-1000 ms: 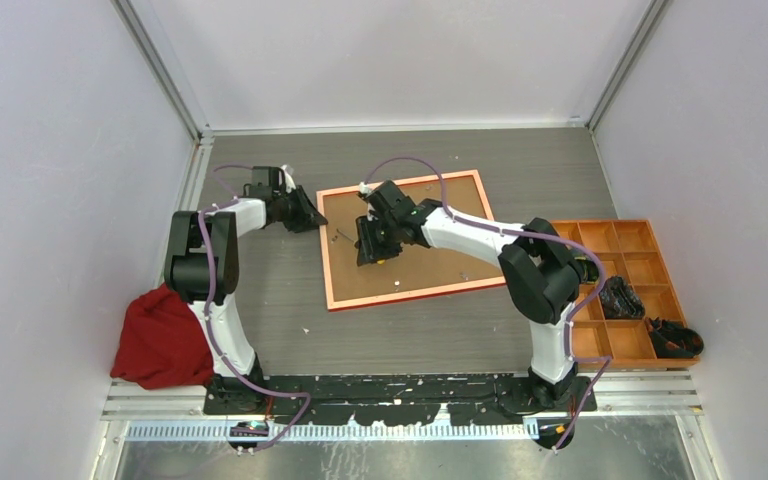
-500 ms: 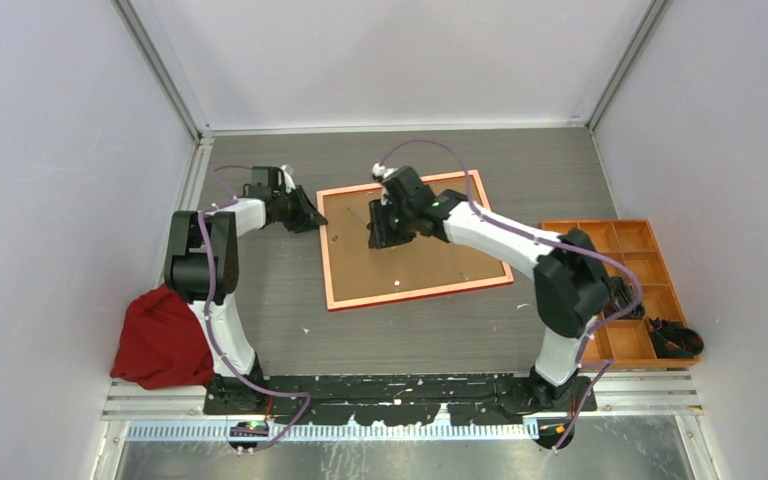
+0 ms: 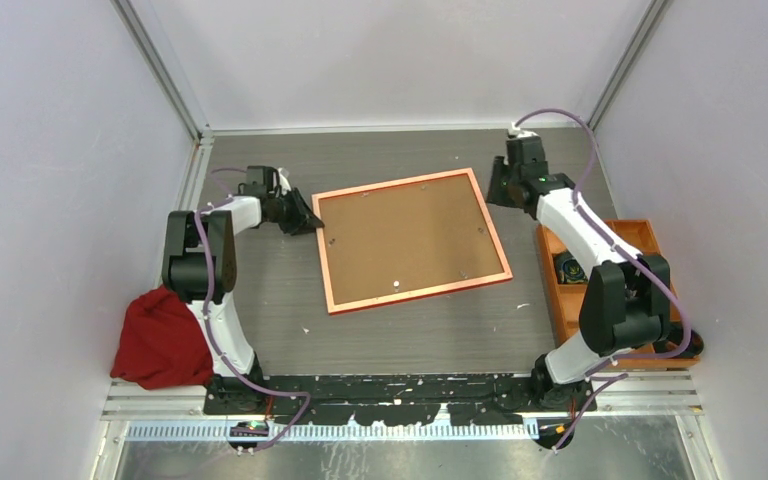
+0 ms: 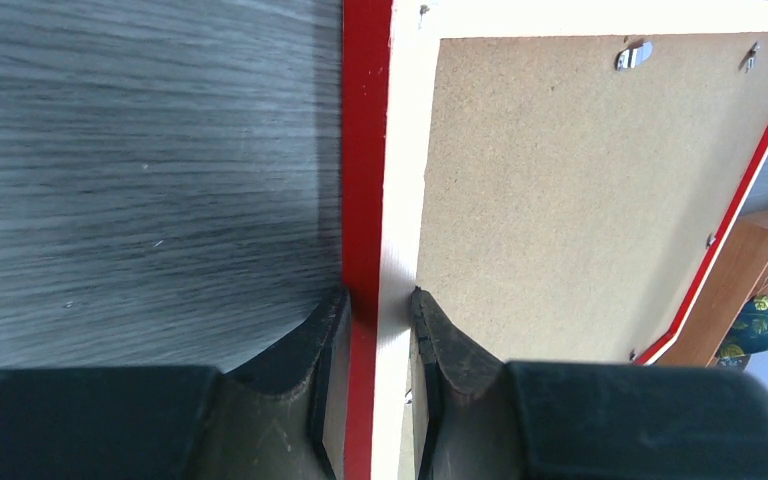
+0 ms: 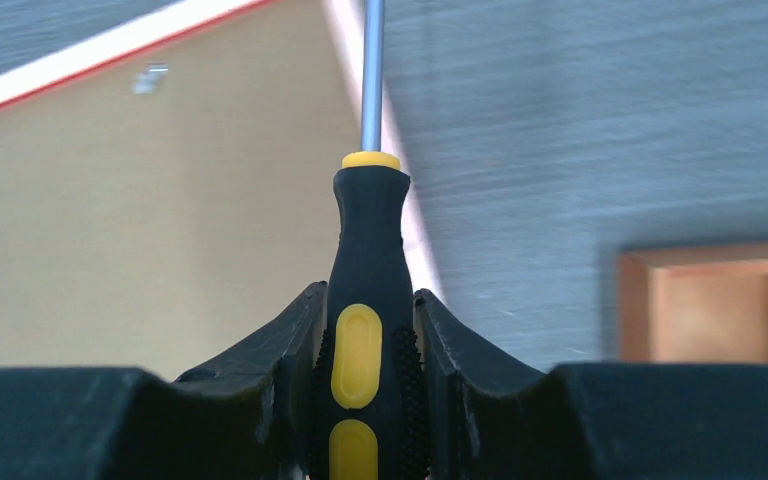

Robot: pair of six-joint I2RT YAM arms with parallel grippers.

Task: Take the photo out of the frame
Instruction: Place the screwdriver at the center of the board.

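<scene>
The thin-railed red rectangular picture frame (image 3: 420,292) lies face down on the grey wood-grain surface (image 3: 260,300). Its plain brown backing board (image 3: 410,235) is uppermost and seated, so the photo is hidden, presumably beneath it. The left gripper (image 4: 378,300) has its jaws closed on the frame's left rail. The right gripper (image 5: 368,300), beside the far right corner, grips a black-and-yellow screwdriver (image 5: 365,230). Whether the small metal tabs (image 4: 752,57) are turned is too small to tell. Lifting out the board and photo remains.
</scene>
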